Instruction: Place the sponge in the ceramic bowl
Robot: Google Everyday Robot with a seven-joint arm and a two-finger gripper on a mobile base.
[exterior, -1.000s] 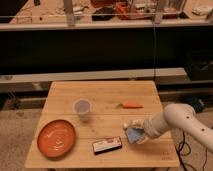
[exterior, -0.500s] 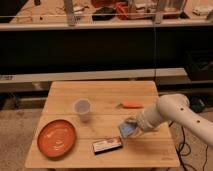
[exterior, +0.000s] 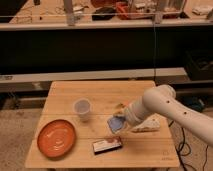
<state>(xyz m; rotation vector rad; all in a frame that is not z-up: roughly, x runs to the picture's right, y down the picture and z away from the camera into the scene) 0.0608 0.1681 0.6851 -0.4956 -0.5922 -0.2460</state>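
Observation:
The light-blue sponge [exterior: 116, 123] is held at the tip of my gripper [exterior: 120, 121], well above the wooden table [exterior: 65, 95], right of centre. The gripper is shut on the sponge, and its white arm [exterior: 165, 102] reaches in from the right. The orange-red ceramic bowl [exterior: 56, 138] lies at the table's front left, well to the left of the sponge, with nothing in it.
A translucent cup [exterior: 82, 109] stands between the bowl and the gripper. A flat black-and-white box [exterior: 107, 145] lies near the front edge, below the sponge. A bit of the orange carrot [exterior: 120, 106] shows just behind the gripper. Shelving runs behind the table.
The arm has swung left across the table with the sponge in the gripper, and the sponge is now closer to the cup. The arm now hides most of the carrot.

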